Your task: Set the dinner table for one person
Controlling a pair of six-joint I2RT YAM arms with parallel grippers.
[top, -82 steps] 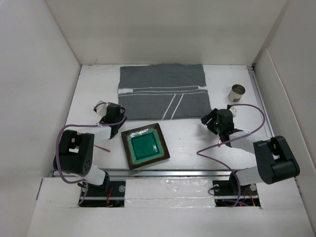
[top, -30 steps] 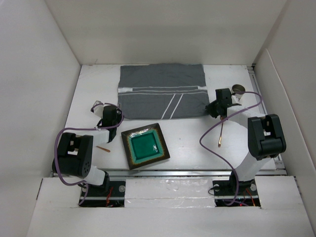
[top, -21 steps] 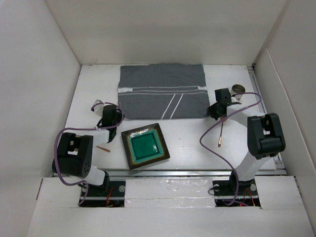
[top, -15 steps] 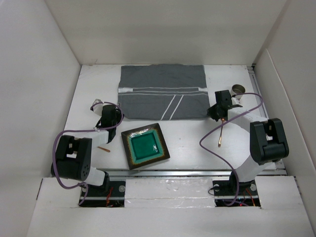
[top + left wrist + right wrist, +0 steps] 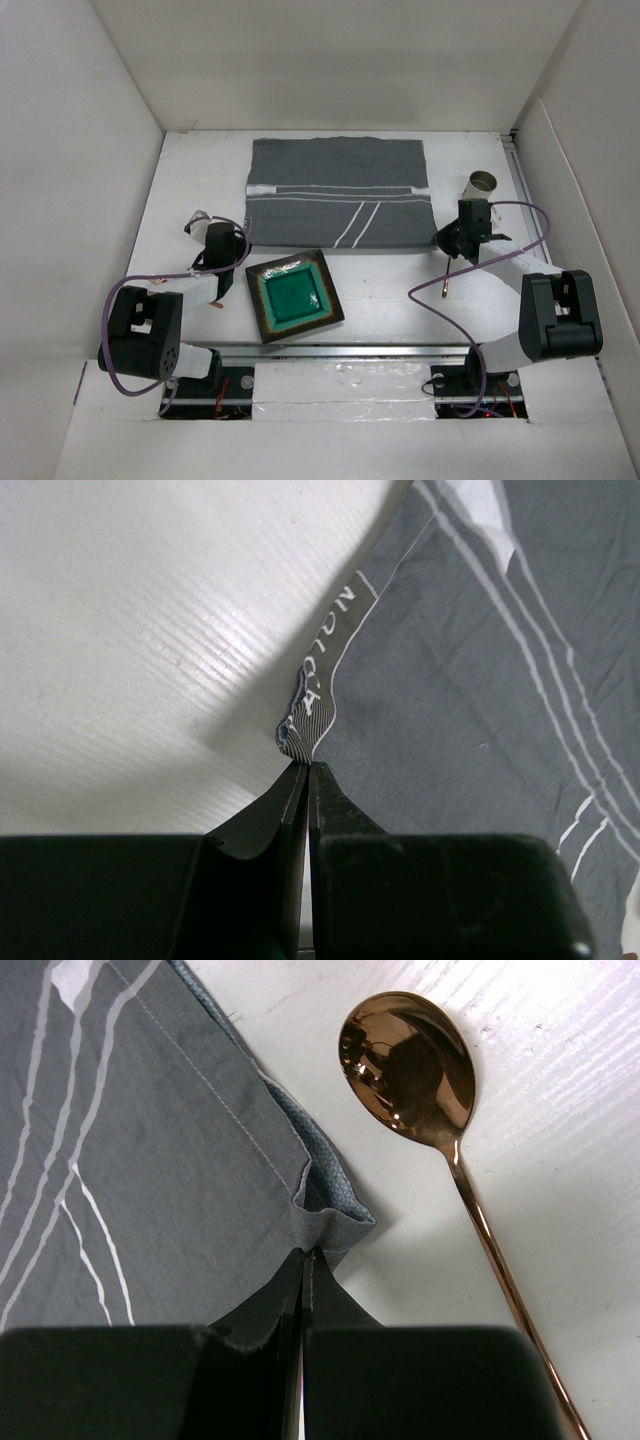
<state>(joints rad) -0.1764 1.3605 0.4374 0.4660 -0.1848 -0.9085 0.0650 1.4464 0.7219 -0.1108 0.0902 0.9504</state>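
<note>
On the white dinner table (image 5: 385,305) lies a grey striped cloth mat (image 5: 340,195), spread flat at the back centre. My left gripper (image 5: 243,243) is shut on the mat's near-left corner (image 5: 305,730), with the cloth bunched at the fingertips (image 5: 322,785). The right gripper (image 5: 442,243) is shut on the near-right corner (image 5: 335,1215), which is folded up into the closed jaws. A copper spoon (image 5: 410,1065) lies on the table just right of that corner, bowl up. The square green plate (image 5: 293,296) sits in front of the mat.
A small metal cup (image 5: 482,183) stands upright at the back right. The spoon's handle (image 5: 446,280) runs toward the near edge under the right arm. A thin copper piece (image 5: 213,304) lies by the left arm. A metal rail (image 5: 350,350) borders the near edge; white walls surround the table.
The right gripper has closed on the mat's near-right corner. It has shifted to the right, and the mat has slid a little nearer and to the right.
</note>
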